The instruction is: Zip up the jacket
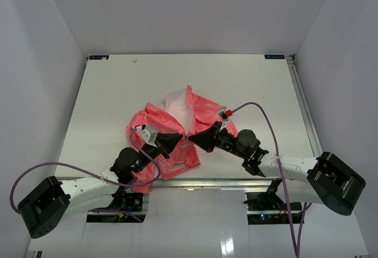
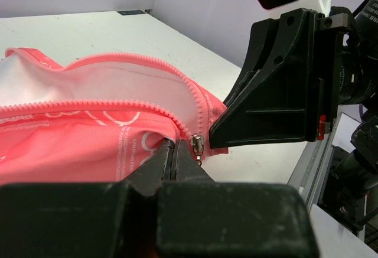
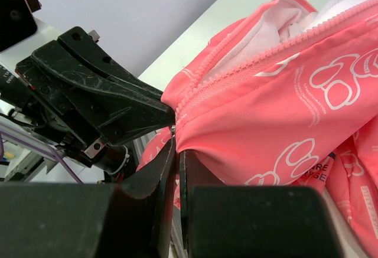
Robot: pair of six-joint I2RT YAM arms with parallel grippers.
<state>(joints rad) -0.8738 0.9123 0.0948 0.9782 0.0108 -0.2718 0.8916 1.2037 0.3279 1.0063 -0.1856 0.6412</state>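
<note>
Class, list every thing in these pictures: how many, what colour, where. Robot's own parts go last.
jacket: one, coral-pink with white print and lining, crumpled mid-table, unzipped.
zipper slider: one, silver, at the jacket's lower edge.
table: one, white, under everything.
walls: three, pale grey, around the table.
cables: two, purple, one along each arm.
left claw: one, black, shut on the jacket's edge beside the slider.
right claw: one, black, shut on the jacket's edge opposite.

Thin matt coral cloth jacket (image 1: pixel 155 118), white lining; shiny metal zipper pull (image 2: pixel 198 146); scuffed black plastic left pincer (image 2: pixel 172 152) and right pincer (image 3: pixel 177 149).
</note>
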